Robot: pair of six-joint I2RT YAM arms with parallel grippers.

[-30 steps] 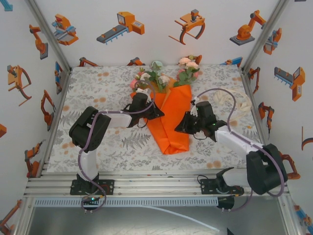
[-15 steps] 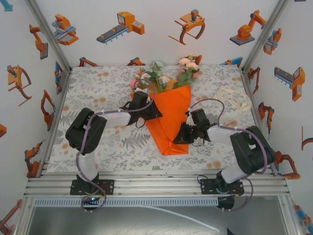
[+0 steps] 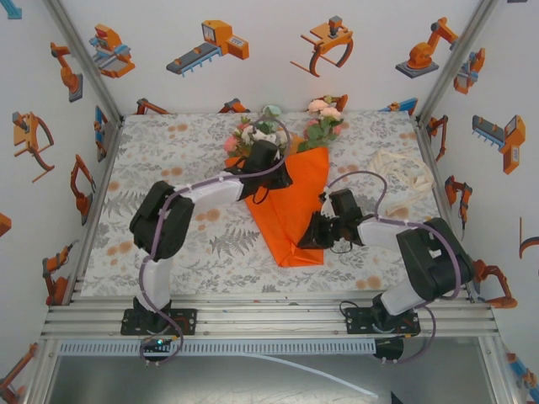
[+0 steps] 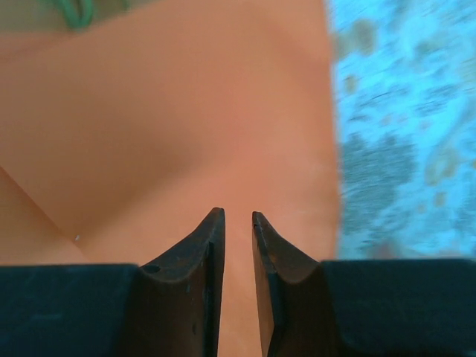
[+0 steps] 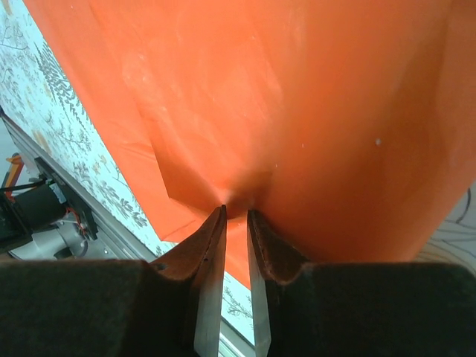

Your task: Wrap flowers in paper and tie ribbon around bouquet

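Right tool [image 5: 236, 213] part open at paper [image 5: 312, 111] edge — left tool [image 4: 238, 216] at far edge, beside flowers [image 3: 253, 135]

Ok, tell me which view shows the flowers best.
Top external: the flowers are clearest there, with pink and white blooms and green leaves sticking out above the paper. The left wrist view catches a blurred green bit at its top edge; the right wrist view faces the paper.

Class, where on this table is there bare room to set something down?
Free: tablecloth left of the flowers and left gripper. Crowded: the centre, with paper and right gripper; the ribbon lies far right.
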